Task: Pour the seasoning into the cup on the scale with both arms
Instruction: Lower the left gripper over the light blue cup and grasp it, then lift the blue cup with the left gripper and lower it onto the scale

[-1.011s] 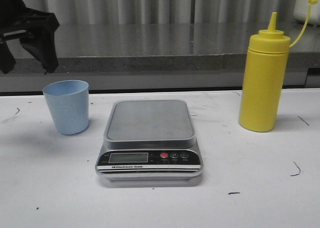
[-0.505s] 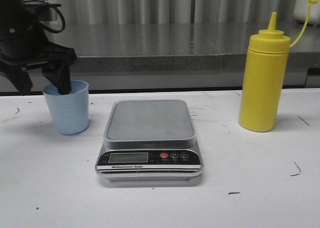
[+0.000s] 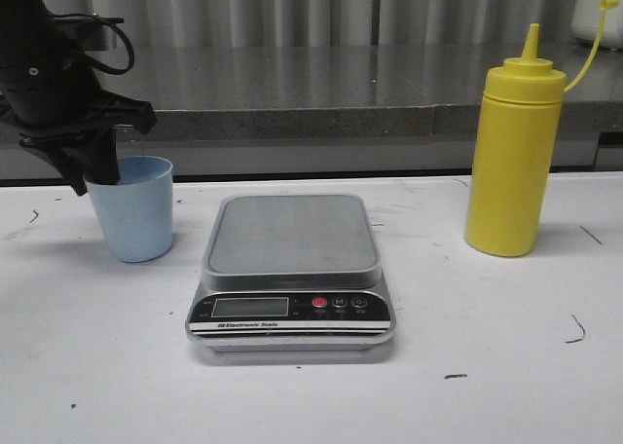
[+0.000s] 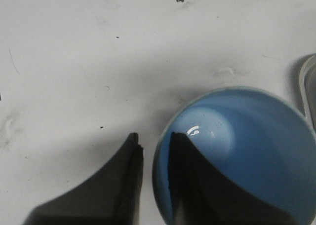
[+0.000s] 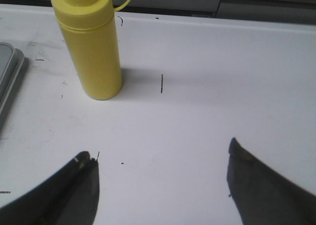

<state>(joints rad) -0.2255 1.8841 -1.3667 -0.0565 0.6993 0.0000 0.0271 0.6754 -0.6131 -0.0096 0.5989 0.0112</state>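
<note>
The pale blue cup (image 3: 134,215) stands on the white table left of the scale (image 3: 290,238), whose platform is bare. My left gripper (image 3: 94,183) straddles the cup's left rim. In the left wrist view the left gripper (image 4: 154,136) has one finger (image 4: 185,175) inside the cup (image 4: 247,151) and the other outside, the jaws narrow, with a thin gap left at the outer wall. The yellow seasoning bottle (image 3: 513,162) stands upright at the right, cap strap hanging open. My right gripper (image 5: 160,150) is open and empty over bare table, short of the bottle (image 5: 91,52).
A grey ledge (image 3: 311,89) runs along the back of the table. The scale's corner shows in the left wrist view (image 4: 308,87), close to the cup, and in the right wrist view (image 5: 7,77). Small dark marks dot the table.
My left gripper has come in from the upper left, dropped over the cup's left rim and narrowed its jaws around the wall. The cup, scale and bottle have not moved.
</note>
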